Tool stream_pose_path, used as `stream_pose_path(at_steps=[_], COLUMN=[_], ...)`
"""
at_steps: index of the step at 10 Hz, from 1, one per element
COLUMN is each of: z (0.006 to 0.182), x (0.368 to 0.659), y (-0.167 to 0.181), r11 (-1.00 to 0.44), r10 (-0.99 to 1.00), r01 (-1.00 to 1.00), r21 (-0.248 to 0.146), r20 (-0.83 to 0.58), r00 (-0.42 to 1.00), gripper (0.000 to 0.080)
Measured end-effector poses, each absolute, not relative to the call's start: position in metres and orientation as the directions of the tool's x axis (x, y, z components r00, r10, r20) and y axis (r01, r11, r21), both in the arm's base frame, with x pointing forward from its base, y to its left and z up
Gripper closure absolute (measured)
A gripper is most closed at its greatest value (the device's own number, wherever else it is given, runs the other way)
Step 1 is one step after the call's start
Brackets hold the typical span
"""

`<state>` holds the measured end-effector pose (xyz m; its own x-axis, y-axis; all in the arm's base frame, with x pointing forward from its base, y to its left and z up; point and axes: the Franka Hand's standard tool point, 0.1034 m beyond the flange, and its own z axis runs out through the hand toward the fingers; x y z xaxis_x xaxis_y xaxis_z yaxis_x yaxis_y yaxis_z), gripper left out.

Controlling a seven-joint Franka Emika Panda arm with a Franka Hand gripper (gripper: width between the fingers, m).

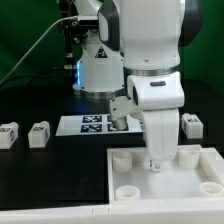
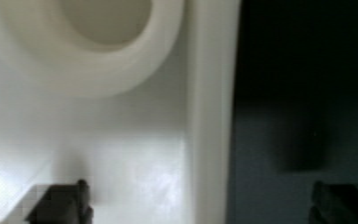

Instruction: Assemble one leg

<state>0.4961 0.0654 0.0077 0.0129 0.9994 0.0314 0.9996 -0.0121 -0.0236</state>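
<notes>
The large white tray (image 1: 200,160) with round corner sockets lies at the front of the exterior view. My gripper (image 1: 155,163) reaches down onto its back wall. In the wrist view the gripper (image 2: 202,203) is open, its dark fingertips (image 2: 60,203) wide apart, one over the tray floor (image 2: 105,150) and one over the black table. The tray's wall runs between them, untouched. A round socket (image 2: 101,30) shows close by. Two small white legs (image 1: 8,135) (image 1: 40,134) sit at the exterior view's left, another leg (image 1: 190,125) at its right.
The marker board (image 1: 90,124) lies on the table behind the tray. A small white block (image 1: 120,115) stands at its right end, partly behind my arm. The robot base (image 1: 97,65) and cables stand at the back.
</notes>
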Motion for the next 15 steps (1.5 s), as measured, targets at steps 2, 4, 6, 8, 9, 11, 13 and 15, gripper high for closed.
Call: stream_pose_path(at_steps=[2, 4, 6, 8, 9, 11, 13, 15], z=[0.008, 0.008, 0.008, 0.008, 0.008, 0.029, 0.042, 0.042], x=[0.496, 0.496, 0.496, 0.496, 0.496, 0.492, 0.484, 0.478], y=[0.065, 0.065, 0.065, 0.065, 0.065, 0.077, 0.102, 0.120], r11=[-0.012, -0.013, -0.013, -0.014, -0.014, -0.164, -0.278, -0.591], r10=[0.999, 0.999, 0.999, 0.999, 0.999, 0.986, 0.960, 0.804], r01=[1.000, 1.000, 1.000, 1.000, 1.000, 0.986, 0.960, 0.802], r21=[-0.024, -0.024, -0.024, -0.024, -0.023, -0.015, -0.010, -0.085], r20=[0.031, 0.031, 0.031, 0.031, 0.031, 0.022, 0.027, 0.012], r00=[0.013, 0.014, 0.014, 0.014, 0.015, 0.164, 0.278, 0.594], gripper=[0.0152, 0.0150, 0.0150, 0.0150, 0.0150, 0.0150, 0.0150, 0.0150])
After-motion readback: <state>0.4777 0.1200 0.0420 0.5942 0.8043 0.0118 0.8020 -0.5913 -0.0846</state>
